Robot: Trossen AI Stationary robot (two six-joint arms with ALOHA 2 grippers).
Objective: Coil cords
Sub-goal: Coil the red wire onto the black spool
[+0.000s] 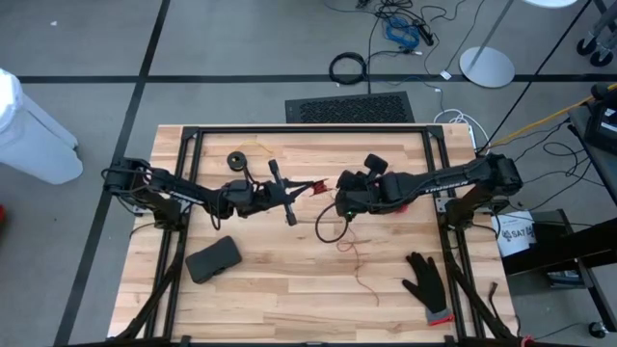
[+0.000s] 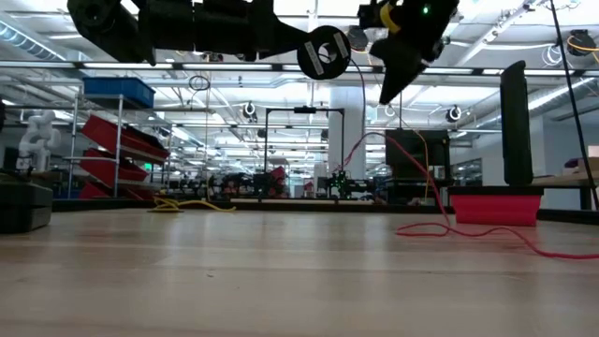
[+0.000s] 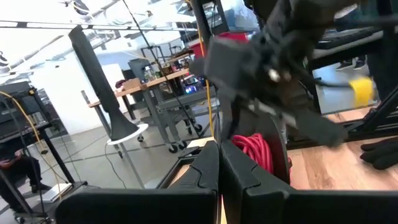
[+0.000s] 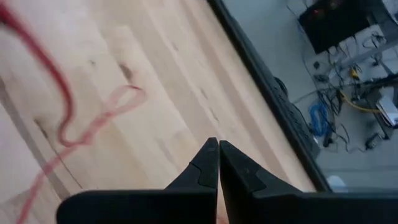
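The table (image 1: 289,289) carries both arms, which meet over its middle, raised above the wood. Near the left front lies a dark flat pad (image 1: 213,258), and near the right front a black glove (image 1: 427,283); neither belongs to the task.

The left gripper (image 1: 289,193) has its fingers closed. In the left wrist view a spool (image 3: 264,158) with red cord wound on it sits just past the fingertips, and in the low view a black round spool (image 2: 325,53) hangs in the air between the two grippers. It seems the left gripper holds it, but the exact contact is hidden.

The right gripper (image 1: 339,198) is also closed. Whether it pinches the cord, I cannot tell.

The red cord (image 1: 359,265) is only partly wound. A long loose part goes down from the spool and lies on the table toward the near right, with a loop in it (image 4: 93,118). I judge this cord is under way, with much still to wind.

The second spool (image 1: 236,159) lies on the far left part of the table, well apart from the grippers. Its yellow-tan cord is too thin to follow here, so that one appears not yet started.
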